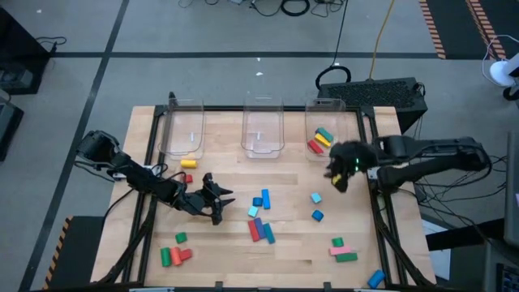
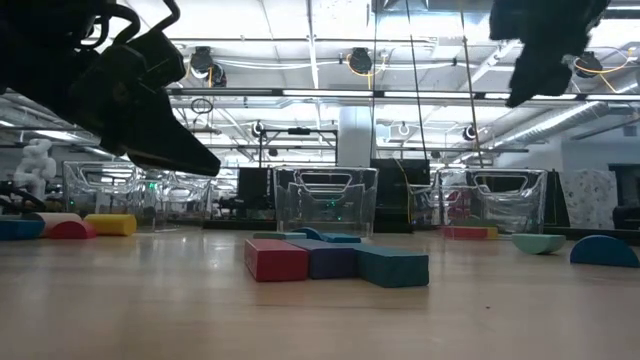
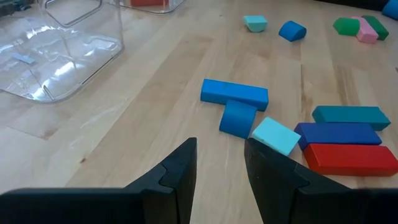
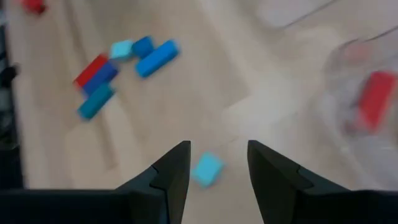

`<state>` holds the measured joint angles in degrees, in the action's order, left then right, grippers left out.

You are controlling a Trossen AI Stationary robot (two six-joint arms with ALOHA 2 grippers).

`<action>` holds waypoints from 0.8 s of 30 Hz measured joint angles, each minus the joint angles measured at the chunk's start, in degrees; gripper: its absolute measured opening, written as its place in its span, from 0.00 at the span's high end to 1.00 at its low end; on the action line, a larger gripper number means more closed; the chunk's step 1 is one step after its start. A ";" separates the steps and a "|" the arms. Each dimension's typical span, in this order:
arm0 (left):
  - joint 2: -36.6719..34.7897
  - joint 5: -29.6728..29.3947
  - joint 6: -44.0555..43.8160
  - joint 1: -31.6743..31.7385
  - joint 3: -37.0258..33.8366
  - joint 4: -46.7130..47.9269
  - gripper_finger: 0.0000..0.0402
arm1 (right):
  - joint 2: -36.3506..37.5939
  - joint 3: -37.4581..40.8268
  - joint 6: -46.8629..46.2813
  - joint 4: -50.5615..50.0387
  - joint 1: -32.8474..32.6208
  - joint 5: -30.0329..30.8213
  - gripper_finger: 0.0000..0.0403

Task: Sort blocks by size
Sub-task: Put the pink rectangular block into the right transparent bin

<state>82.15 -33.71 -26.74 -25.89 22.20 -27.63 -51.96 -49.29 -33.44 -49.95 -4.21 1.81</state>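
Blocks lie scattered on the wooden table [image 1: 284, 255]. A blue bar [image 3: 234, 92], a blue piece [image 3: 237, 118], a light-blue cube [image 3: 275, 135] and teal, blue and red bars [image 3: 345, 157] lie together mid-table. My left gripper [image 3: 221, 146] hovers low just left of this cluster [image 1: 259, 217], open, with nothing between its fingers. My right gripper [image 1: 339, 180] hangs open and empty high above the table, near the right bin [image 1: 324, 130]. A light-blue cube [image 4: 206, 169] lies on the table far below it.
Three clear bins stand along the far edge: left [image 1: 182, 130], middle [image 1: 262, 130], and the right one, which holds red, yellow and green blocks [image 1: 321, 139]. More blocks lie near left [image 1: 174, 255] and near right [image 1: 342, 250]. A yellow block [image 1: 189, 163] sits by the left bin.
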 joint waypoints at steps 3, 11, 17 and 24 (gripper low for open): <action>0.00 -0.16 0.01 0.00 0.00 -0.31 0.66 | -3.02 -0.01 -5.22 0.52 -8.45 0.44 0.64; 0.00 -2.78 0.06 0.04 0.00 -0.29 0.66 | -15.70 -0.01 -14.64 3.11 -25.85 3.05 0.64; 0.00 -5.81 0.48 1.07 0.00 -0.34 0.66 | -24.63 -0.01 -21.28 11.53 -34.25 4.19 0.64; 0.00 -5.81 0.46 1.92 0.00 -0.35 0.66 | -32.26 -0.01 -21.32 18.77 -41.00 4.21 0.64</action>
<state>82.15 -39.53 -26.28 -23.97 22.20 -27.98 -84.21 -49.30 -54.76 -31.18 -45.21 6.02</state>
